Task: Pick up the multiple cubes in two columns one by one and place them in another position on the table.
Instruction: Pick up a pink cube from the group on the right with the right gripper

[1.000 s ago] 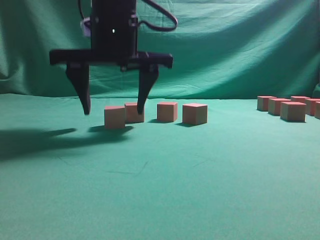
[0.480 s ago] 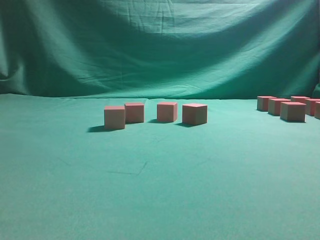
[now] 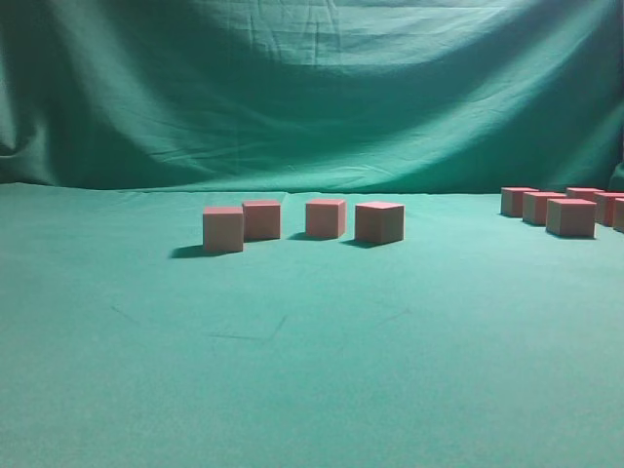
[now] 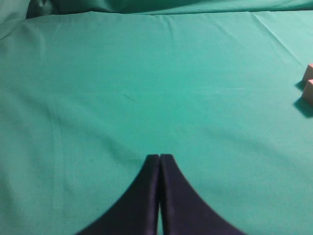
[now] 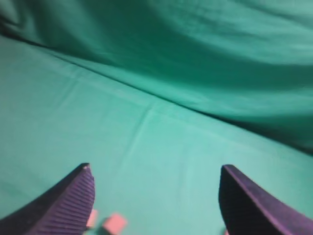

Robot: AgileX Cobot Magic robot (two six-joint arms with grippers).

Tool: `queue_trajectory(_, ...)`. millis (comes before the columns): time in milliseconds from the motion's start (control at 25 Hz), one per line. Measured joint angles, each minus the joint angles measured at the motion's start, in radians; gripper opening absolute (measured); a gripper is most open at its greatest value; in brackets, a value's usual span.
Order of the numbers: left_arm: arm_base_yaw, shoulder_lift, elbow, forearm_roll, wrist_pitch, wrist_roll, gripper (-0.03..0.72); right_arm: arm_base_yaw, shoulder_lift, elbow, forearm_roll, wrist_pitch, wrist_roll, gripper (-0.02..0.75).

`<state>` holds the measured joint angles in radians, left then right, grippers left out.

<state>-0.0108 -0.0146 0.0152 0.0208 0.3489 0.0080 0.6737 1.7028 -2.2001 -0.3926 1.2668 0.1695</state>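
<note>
Sitting in two groups on the table (image 3: pixel 312 370): four cubes (image 3: pixel 302 222) in a loose cluster at centre-left, and more cubes (image 3: pixel 570 216) packed close together at the far right edge, the rightmost cut off by the frame. Judging from the layout, standing as a drop-off group and a stock yet to be moved, though not telling which from here. Showing reddish-pink tops and tan sides, all resting flat and upright on the green cloth. Leftmost cube (image 3: pixel 223 229) sitting slightly nearer than its neighbour and overlapping it in this view, casting a shadow to its left; not telling whether touching.

Appearing at the bottom edge of the right wrist view, two cubes (image 5: pixel 115 223) small and blurred beside the left finger. Right gripper (image 5: pixel 155 203) hanging with jaws spread wide and empty, nothing between the ribbed fingers (image 5: pixel 73 200), pointing toward the far backdrop (image 3: pixel 312 88). Probably lifted high, since absent from the exterior view.

Left gripper (image 4: pixel 160 196) resting with jaws pressed together, holding nothing, aimed at bare cloth, seemingly parked out of the way. Peeking in at the right edge of its view, corners of two cubes (image 4: pixel 308 88).

Draping behind everything, wrinkled green cloth.
</note>
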Motion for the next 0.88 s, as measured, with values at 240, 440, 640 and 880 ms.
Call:
queue_trajectory(240,0.000,0.000,0.000,0.000,0.000,-0.001,0.000,-0.193,-0.071,0.252,-0.005,0.000,-0.050,0.538)
queue_trajectory(440,0.000,0.000,0.000,0.000,0.000,-0.001,0.000,-0.350,-0.098,0.503,0.024,-0.004,0.018,0.538)
queue_trajectory(640,0.000,0.000,0.000,0.000,0.000,-0.001,0.000,-0.451,-0.098,0.753,0.153,-0.097,0.043,0.538)
queue_trajectory(880,0.000,0.000,0.000,0.000,0.000,-0.001,0.000,-0.464,-0.048,0.887,0.200,-0.313,0.045,0.538)
